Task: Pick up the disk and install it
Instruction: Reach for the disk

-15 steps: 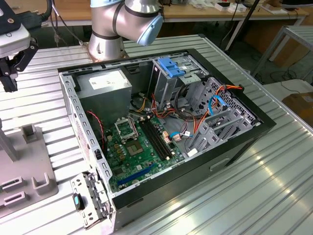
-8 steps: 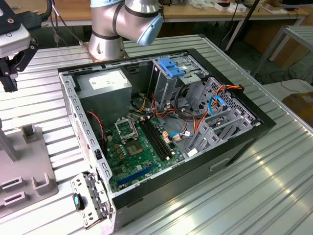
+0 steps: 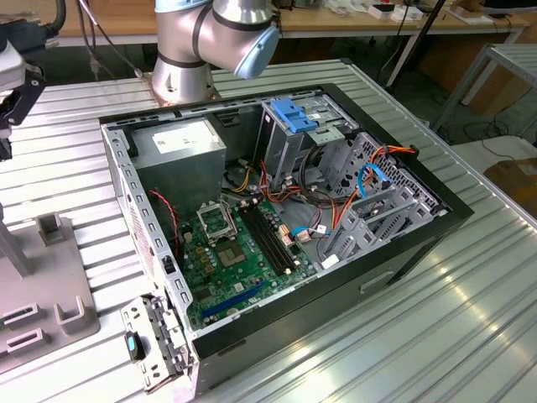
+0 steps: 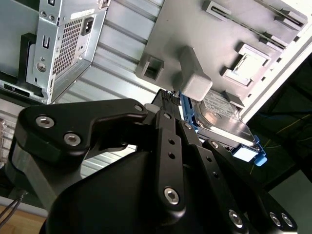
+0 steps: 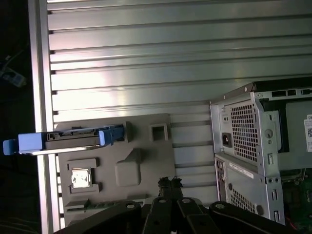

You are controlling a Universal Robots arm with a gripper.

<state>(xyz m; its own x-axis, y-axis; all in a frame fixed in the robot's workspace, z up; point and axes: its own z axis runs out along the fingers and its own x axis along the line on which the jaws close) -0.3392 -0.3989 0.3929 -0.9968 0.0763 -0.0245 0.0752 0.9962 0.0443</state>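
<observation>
The disk (image 5: 73, 139) stands on its edge in a slot of a grey fixture plate (image 5: 146, 161), close to the ribbed table's edge. It is silver-grey with a blue plastic frame, and its white label shows in the second wrist view (image 4: 222, 117). My gripper (image 5: 170, 183) hangs over the same plate, a short way from the disk and not touching it. In the second wrist view the gripper (image 4: 170, 96) has its black fingers drawn together with nothing between them.
The open computer case (image 3: 419, 243) lies on the table, with its motherboard (image 3: 239, 252), a grey power supply box (image 3: 180, 147) and a metal drive cage with blue tabs (image 3: 294, 117). The arm's base (image 3: 180, 50) stands behind it. The case's rear panel (image 5: 248, 131) is near the plate.
</observation>
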